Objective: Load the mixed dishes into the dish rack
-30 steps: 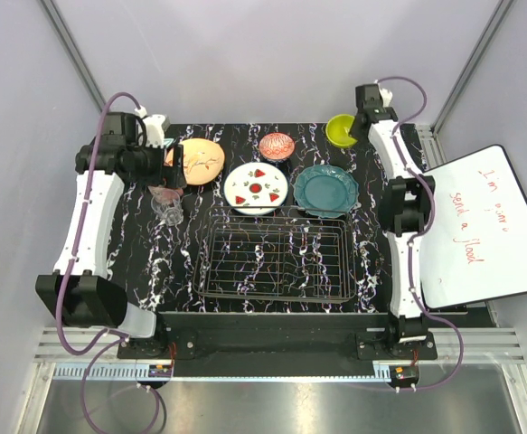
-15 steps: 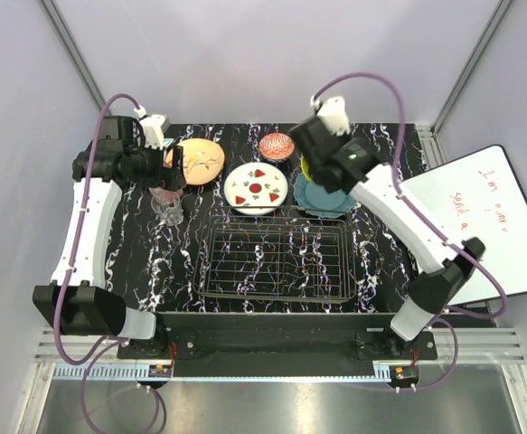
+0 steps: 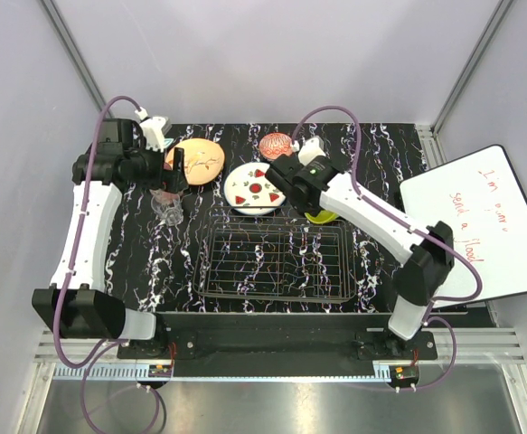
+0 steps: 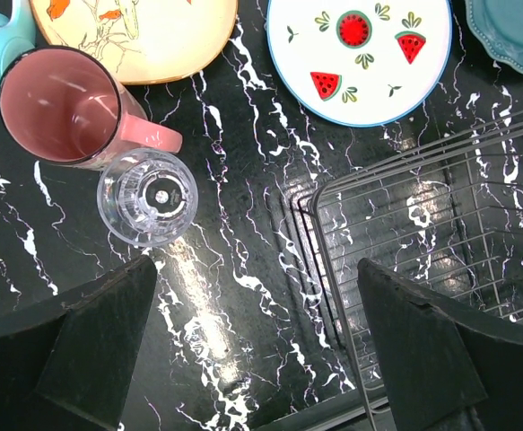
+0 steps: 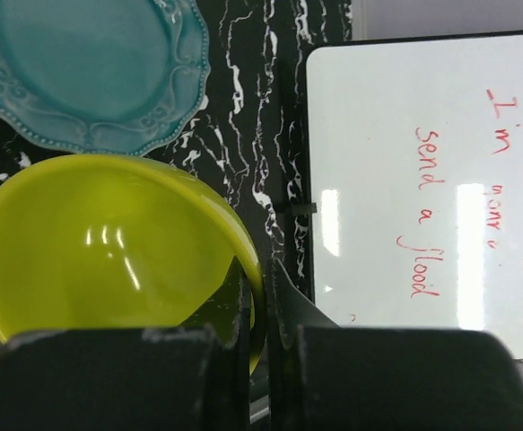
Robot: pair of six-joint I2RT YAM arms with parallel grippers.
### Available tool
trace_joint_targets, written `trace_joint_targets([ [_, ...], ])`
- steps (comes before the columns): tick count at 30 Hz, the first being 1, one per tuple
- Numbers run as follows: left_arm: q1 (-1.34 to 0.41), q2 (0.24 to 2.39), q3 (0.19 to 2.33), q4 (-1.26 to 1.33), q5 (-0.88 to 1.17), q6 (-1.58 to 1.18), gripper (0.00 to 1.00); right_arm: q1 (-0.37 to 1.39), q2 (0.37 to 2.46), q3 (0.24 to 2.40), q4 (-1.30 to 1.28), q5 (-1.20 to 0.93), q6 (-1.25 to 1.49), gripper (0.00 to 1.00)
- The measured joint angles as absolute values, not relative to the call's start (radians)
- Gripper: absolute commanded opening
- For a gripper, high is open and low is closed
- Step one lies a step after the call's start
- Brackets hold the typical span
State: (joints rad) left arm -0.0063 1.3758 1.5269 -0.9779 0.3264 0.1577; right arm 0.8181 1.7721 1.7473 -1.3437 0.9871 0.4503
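We pinch the yellow-green bowl [image 5: 108, 242] by its rim in our right gripper [image 5: 259, 305], teal plate [image 5: 91, 63] beyond the jaws, dish rack [image 3: 277, 296] probably just beneath. So thin a pinch could let the bowl tip and strike the plate. Our left gripper [image 4: 261, 359] hangs wide, small clear glass [image 4: 147, 197] ahead.

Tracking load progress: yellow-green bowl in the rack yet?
Out. The right gripper pinches the yellow-green bowl by its rim at the dish rack's far edge; nothing sits in the rack.
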Motion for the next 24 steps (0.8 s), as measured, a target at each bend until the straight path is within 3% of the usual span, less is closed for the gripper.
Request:
trace_joint_targets([
  [10,-0.077,1.382,1.48,-0.92,0.32,0.148,0.97,0.818,1.596,1.746,-1.355,0.78,0.47,0.0],
  [17,-0.331,1.662,1.608,-0.827,0.274,0.188,0.91,0.818,1.589,1.641,-1.354,0.685,0.513,0.0],
  [24,-0.426,1.795,1.642,-0.795,0.273,0.283,0.82,0.817,1.578,1.546,-1.363,0.635,0.533,0.0],
])
